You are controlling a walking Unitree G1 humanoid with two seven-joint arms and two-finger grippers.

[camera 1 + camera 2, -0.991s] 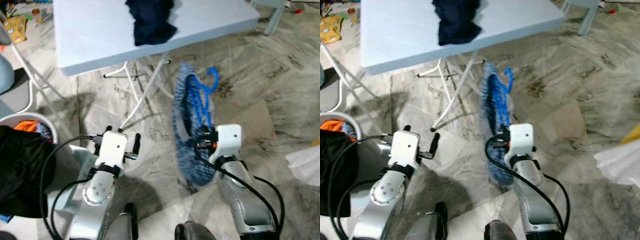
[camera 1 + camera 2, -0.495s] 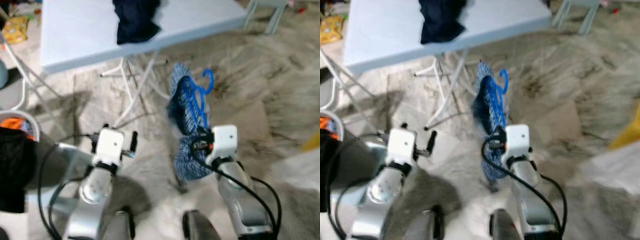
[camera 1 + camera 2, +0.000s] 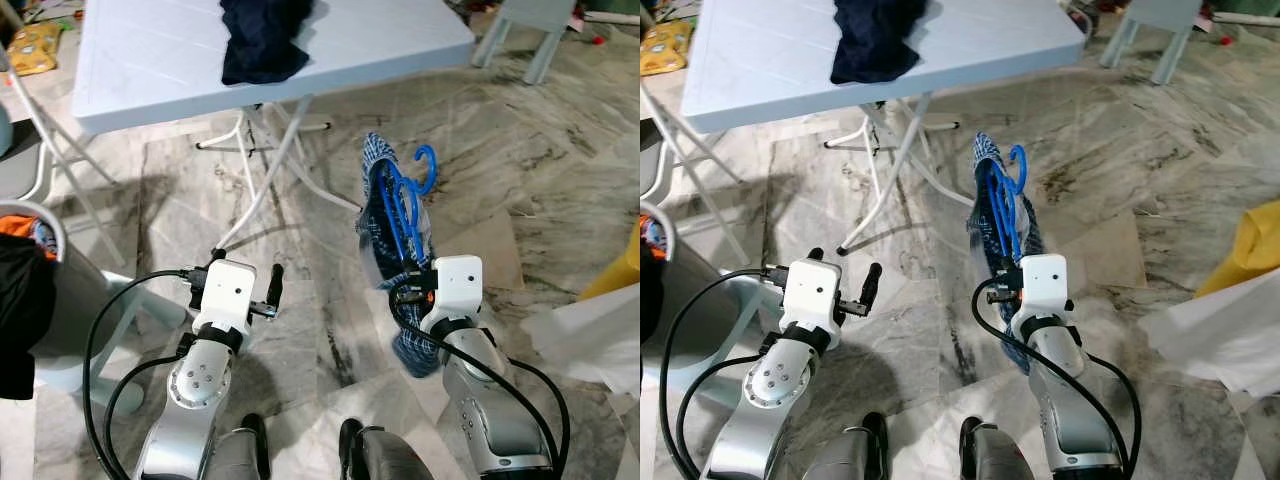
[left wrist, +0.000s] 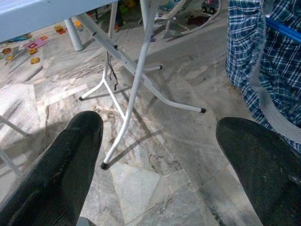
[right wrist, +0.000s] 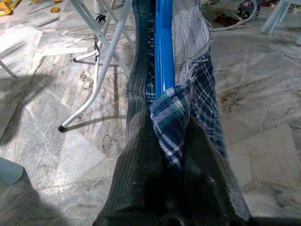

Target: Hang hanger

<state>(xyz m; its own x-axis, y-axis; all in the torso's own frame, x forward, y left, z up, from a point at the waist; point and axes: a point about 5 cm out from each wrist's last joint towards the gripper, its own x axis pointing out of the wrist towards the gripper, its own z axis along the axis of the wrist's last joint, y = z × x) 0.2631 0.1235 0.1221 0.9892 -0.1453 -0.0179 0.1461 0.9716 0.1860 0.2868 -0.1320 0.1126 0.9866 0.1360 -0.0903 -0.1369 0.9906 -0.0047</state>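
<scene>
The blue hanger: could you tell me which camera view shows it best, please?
The left eye view: the hanger shows whole, hook up, plaid shirt draped on it, held by the right gripper. The right eye view shows much the same. The right wrist view gives only its bar; the left wrist view a sliver.

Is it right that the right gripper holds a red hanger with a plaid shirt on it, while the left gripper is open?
Not quite: the hanger is blue, as the right wrist view shows. The right gripper does hold it with the plaid shirt, and the left gripper is open.
</scene>
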